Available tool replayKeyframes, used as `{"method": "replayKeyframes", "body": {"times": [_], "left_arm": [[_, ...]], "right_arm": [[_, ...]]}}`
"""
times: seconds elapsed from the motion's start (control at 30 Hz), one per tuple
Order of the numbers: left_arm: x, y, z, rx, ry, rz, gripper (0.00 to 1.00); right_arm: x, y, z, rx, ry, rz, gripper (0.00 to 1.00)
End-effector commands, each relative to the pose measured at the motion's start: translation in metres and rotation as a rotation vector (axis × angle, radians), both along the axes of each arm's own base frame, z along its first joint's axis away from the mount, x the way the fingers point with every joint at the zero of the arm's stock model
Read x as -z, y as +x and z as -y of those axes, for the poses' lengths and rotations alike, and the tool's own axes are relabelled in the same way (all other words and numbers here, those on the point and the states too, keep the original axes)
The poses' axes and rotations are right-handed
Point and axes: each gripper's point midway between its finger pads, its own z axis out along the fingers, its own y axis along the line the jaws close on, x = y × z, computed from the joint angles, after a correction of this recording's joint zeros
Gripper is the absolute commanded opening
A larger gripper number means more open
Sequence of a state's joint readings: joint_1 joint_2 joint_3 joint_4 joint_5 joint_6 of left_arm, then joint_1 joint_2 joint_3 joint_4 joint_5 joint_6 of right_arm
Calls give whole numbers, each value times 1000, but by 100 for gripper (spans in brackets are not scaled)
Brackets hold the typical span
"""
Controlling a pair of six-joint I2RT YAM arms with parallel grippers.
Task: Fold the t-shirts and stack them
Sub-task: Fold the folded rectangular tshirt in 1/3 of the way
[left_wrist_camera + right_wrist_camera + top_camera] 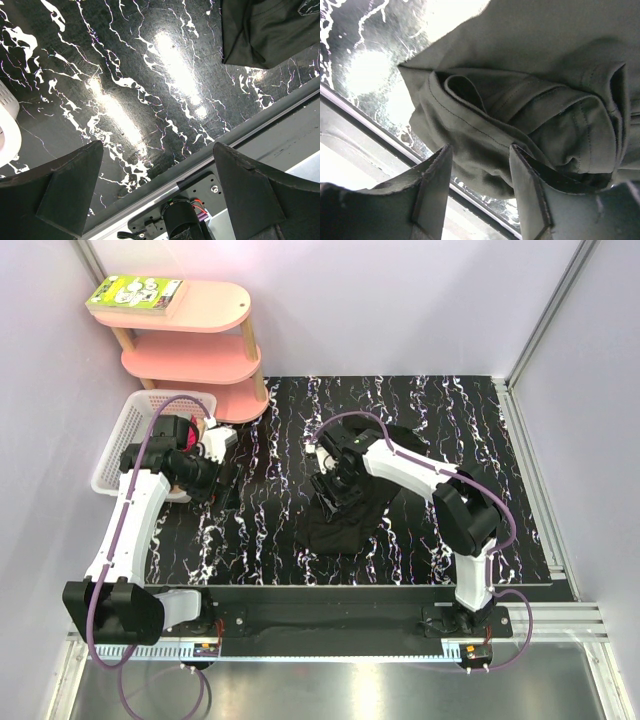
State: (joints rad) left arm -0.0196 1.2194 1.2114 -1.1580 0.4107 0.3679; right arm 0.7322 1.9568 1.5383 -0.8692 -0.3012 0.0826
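Top view: black t-shirt (345, 525) sits bunched on the tabletop (450, 420), near-center, right arm (420, 465) down on it, left arm (130, 520) by the white basket (125, 445). Left wrist: left fingers (65, 185) spread wide above the tabletop. Right wrist: right fingers (432, 190) part open over a rumpled fold of shirt.

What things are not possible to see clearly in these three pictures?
What lies in the basket: top view, the left arm covers it.
Any print on the black t-shirt: top view, the right arm hides part; the rest is too dark.
Whether the right tool grips that shirt: right wrist view, folds hide the contact.
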Motion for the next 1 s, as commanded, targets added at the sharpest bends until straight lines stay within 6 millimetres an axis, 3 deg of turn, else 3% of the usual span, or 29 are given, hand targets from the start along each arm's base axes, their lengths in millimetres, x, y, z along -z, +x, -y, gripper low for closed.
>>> {"method": "replayKeyframes", "body": {"times": [0.0,0.17,0.37,0.5,0.53,0.57,0.7,0.8,0.97], "left_arm": [[-9,8,-1,2,2,48,98],[-8,9,-2,0,4,46,98],[-8,8,-3,1,13,49,98],[-7,8,-3,2,13,53,98],[-8,9,-3,2,13,57,98],[-8,9,-3,4,11,57,98],[-9,10,-2,6,8,60,98],[-9,10,-1,6,5,59,98],[-9,9,-1,6,1,55,98]], "right_arm": [[-10,-2,3,-23,11,22,59],[-11,11,-1,-12,7,49,66],[-8,7,-7,-13,24,20,61],[-7,-1,-4,-7,31,-10,46],[-8,-4,-4,-5,35,-20,35],[-8,-6,-3,0,36,-25,29],[-7,-15,3,14,39,-36,20],[-7,-19,8,27,32,-38,2],[-19,-20,8,48,52,-22,0]]}}
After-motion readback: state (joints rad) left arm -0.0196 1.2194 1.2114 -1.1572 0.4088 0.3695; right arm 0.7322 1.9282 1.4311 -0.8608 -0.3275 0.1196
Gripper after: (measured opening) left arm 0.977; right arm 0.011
